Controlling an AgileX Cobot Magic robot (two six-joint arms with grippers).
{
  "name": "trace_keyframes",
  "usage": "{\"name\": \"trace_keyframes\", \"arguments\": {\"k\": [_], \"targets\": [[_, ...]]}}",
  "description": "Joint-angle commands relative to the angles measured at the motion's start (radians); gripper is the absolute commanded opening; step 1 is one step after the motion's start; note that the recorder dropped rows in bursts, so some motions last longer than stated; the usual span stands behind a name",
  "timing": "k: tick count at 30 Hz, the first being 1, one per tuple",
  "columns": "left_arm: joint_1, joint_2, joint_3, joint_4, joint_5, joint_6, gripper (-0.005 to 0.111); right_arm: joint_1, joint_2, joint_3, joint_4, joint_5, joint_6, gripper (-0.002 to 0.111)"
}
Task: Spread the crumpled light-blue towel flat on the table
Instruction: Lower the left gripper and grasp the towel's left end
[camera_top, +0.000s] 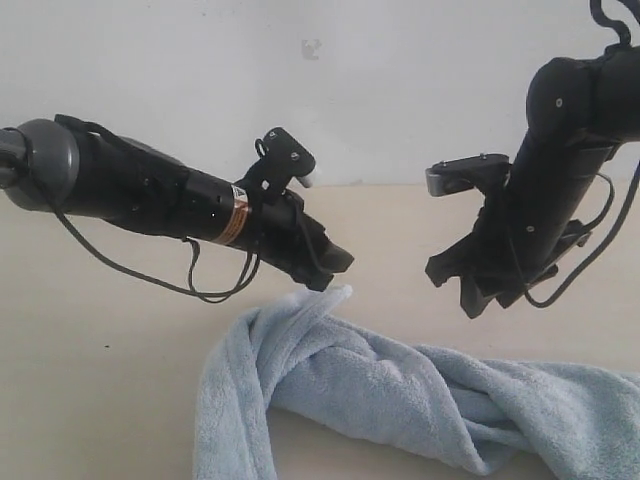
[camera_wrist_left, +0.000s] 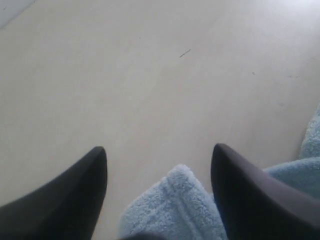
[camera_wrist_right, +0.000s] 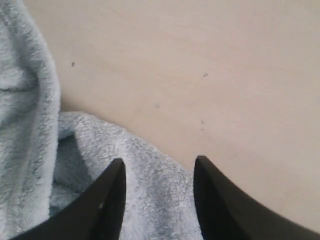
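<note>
ok so left to right in the exterior view: the left arm comes in from 9 o'clock and slopes down toward 4 o'clock, nose low. Its jaws are apart, and a raised corner of the towel pokes up right at their tips. In the left wrist view that fluffy corner sits in the gap between them, but neither side is pinching it as far as I can see

The towel is nowhere near flat, it's twisted like a rope on the counter. One leg drops from that corner toward 7 o'clock. The longer leg runs off toward 4 o'clock and out of frame, so the long axis is roughly 10-to-4

The right arm hangs in from 1 o'clock, wrist bent, pointing down toward 7 o'clock. Its jaws are apart too, nothing in them, hovering clear above the long leg, which lies at their 6 o'clock

My guess: left is the nearer one and only has to close on that corner, right has to drop first
</note>
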Motion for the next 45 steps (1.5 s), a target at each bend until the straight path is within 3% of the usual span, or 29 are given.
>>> {"name": "trace_keyframes", "arguments": {"k": [1, 10, 18, 24, 28, 37, 40, 44, 45], "targets": [[-0.040, 0.000, -0.003, 0.003, 0.066, 0.012, 0.059, -0.020, -0.007, -0.001, -0.011, -0.013, 0.029, 0.042], [-0.065, 0.071, 0.000, 0.003, 0.190, 0.014, 0.059, -0.020, -0.007, -0.001, -0.002, 0.004, 0.028, 0.042], [-0.065, 0.079, 0.052, 0.003, 0.162, 0.014, 0.059, -0.020, -0.007, -0.001, -0.002, 0.004, 0.028, 0.042], [-0.065, 0.079, 0.075, 0.003, 0.004, 0.014, 0.059, -0.020, -0.007, -0.001, 0.003, 0.004, 0.028, 0.042], [-0.065, 0.079, 0.075, 0.003, -0.008, 0.014, 0.059, -0.020, -0.007, -0.001, 0.003, 0.004, 0.028, 0.042], [-0.065, 0.079, 0.108, 0.003, 0.332, 0.097, 0.058, -0.020, -0.007, -0.001, 0.011, 0.004, 0.028, 0.042], [-0.065, 0.077, 0.113, 0.003, 0.398, 0.100, 0.044, -0.016, -0.007, -0.001, 0.010, 0.004, 0.028, 0.042], [-0.065, 0.045, 0.113, 0.003, 0.438, 0.100, 0.004, -0.016, -0.007, -0.001, 0.016, 0.006, 0.028, 0.042], [-0.065, 0.032, 0.113, 0.003, 0.447, 0.100, 0.004, -0.016, -0.007, -0.001, 0.018, 0.006, 0.028, 0.042]]}}
